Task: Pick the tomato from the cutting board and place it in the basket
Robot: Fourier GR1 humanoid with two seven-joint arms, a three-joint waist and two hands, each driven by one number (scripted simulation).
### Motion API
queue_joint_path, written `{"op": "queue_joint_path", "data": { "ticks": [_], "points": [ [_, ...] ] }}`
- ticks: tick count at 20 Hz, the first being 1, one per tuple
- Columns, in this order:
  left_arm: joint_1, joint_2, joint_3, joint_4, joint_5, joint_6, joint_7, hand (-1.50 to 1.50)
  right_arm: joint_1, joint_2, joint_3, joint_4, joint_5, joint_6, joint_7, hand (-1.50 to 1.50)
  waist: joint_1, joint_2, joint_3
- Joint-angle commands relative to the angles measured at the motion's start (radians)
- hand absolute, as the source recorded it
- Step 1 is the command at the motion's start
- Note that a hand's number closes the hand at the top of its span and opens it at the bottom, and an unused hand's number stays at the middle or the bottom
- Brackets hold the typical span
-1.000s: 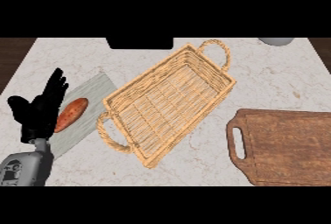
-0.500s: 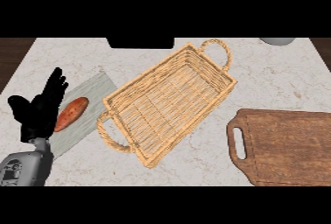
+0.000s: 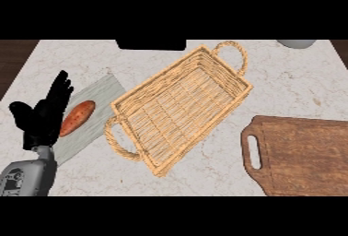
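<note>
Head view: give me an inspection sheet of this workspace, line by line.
Surface: pale marbled counter.
Job's things: red-orange oblong item, apparently the tomato, lying on a grey board at the left; wicker basket in the middle, nothing in it.
Clutter: wooden board with a handle slot at the right, bare; black object and grey object cut off at the far edge.
Hands: left hand open, fingers straight, just left of the item, contact unclear; right hand not in view.
Cables: nothing seen.
Surroundings: dark wood strip past the counter's left edge.
</note>
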State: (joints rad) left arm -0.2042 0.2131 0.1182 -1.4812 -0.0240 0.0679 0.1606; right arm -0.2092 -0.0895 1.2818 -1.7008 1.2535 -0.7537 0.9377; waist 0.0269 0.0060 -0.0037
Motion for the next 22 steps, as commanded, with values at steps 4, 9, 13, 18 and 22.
{"op": "queue_joint_path", "data": {
  "ticks": [4, 9, 13, 18, 22],
  "points": [
    [-0.014, 0.007, -0.004, -0.006, -0.001, -0.008, 0.006, 0.00, -0.130, 0.085, -0.216, -0.051, -0.088, 0.113, 0.180, 1.50, 0.014, 0.008, 0.001],
    [-0.046, -0.006, -0.010, -0.005, -0.009, 0.009, 0.013, 0.00, -0.169, 0.085, -0.255, -0.012, -0.117, 0.138, 0.224, 1.50, 0.019, 0.014, 0.002],
    [-0.037, -0.008, -0.017, -0.003, -0.001, -0.007, 0.016, 0.00, -0.239, 0.086, -0.338, 0.014, -0.160, 0.143, 0.231, 1.50, 0.028, 0.015, 0.003],
    [-0.024, 0.008, -0.007, -0.008, 0.025, -0.040, 0.024, 0.00, -0.469, 0.088, -0.505, 0.104, -0.383, 0.222, 0.257, 1.50, 0.040, 0.006, 0.002],
    [-0.032, -0.025, -0.022, 0.041, -0.022, 0.008, -0.020, 0.00, -0.600, 0.089, -0.603, 0.296, -0.580, 0.148, 0.116, 1.50, 0.014, 0.006, 0.003]
  ]
}}
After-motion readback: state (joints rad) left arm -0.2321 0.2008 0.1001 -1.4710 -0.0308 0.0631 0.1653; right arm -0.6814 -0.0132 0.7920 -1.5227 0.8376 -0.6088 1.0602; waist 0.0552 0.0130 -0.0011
